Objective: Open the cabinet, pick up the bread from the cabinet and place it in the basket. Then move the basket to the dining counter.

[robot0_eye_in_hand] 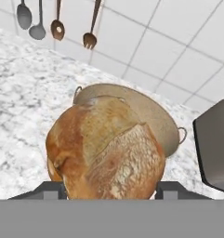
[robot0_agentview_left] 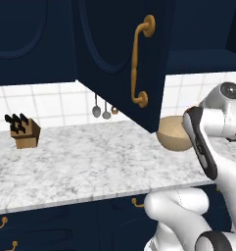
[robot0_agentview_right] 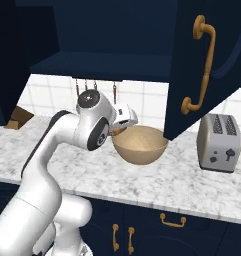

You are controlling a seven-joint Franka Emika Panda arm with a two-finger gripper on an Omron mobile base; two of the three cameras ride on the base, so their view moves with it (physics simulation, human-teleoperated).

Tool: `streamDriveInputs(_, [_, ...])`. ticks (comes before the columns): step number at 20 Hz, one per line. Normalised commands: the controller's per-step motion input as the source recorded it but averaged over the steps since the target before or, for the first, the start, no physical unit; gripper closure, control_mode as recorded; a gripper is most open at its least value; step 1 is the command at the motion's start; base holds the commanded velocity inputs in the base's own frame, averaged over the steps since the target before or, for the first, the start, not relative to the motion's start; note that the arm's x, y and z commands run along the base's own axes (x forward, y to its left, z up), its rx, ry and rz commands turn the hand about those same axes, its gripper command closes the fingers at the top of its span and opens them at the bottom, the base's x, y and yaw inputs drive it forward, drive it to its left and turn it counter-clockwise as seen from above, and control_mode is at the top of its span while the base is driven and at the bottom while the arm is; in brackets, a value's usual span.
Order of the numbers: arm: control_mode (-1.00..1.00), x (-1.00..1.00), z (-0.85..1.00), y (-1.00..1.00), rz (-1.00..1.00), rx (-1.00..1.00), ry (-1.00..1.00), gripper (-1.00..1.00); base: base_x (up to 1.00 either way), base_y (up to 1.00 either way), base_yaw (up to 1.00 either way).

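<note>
The bread [robot0_eye_in_hand: 106, 148], a golden-brown crusty bun, sits close to the hand camera between my two fingertips [robot0_eye_in_hand: 48, 188], and my gripper [robot0_eye_in_hand: 108, 190] is shut on it. Below and beyond it lies the round tan basket [robot0_eye_in_hand: 153, 114] on the marble. From the right base, my gripper [robot0_agentview_right: 118, 131] hangs over the left rim of the basket [robot0_agentview_right: 140, 146]. The basket [robot0_agentview_left: 171, 135] is partly hidden by my forearm in the left base view. The cabinet door [robot0_agentview_left: 122, 59] stands swung open with its brass handle [robot0_agentview_left: 138, 63] facing out. The dining counter is out of view.
A silver toaster [robot0_agentview_right: 221, 142] stands right of the basket on the marble counter [robot0_agentview_right: 157, 182]. The open door [robot0_agentview_right: 207, 60] hangs just above the basket. Utensils [robot0_eye_in_hand: 57, 25] hang on the tiled wall. A knife block [robot0_agentview_left: 24, 132] stands at the far left.
</note>
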Motion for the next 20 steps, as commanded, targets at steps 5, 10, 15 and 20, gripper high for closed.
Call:
streamDriveInputs(5, [-1.00, 0.94, -0.50, -0.22, 0.00, -0.01, 0.31, 1.00, 0.00, 0.00, 0.00])
streamDriveInputs(10, [-1.00, 0.42, -0.56, -0.31, 0.00, 0.00, 0.06, 1.00, 0.00, 0.00, 0.00])
streamDriveInputs(15, [-1.00, 0.26, -0.61, -0.17, 0.00, 0.00, 0.00, 1.00, 0.00, 0.00, 0.00])
streamDriveInputs(20, [-1.00, 0.33, -0.51, -0.07, 0.00, 0.00, 0.02, 1.00, 0.00, 0.00, 0.00])
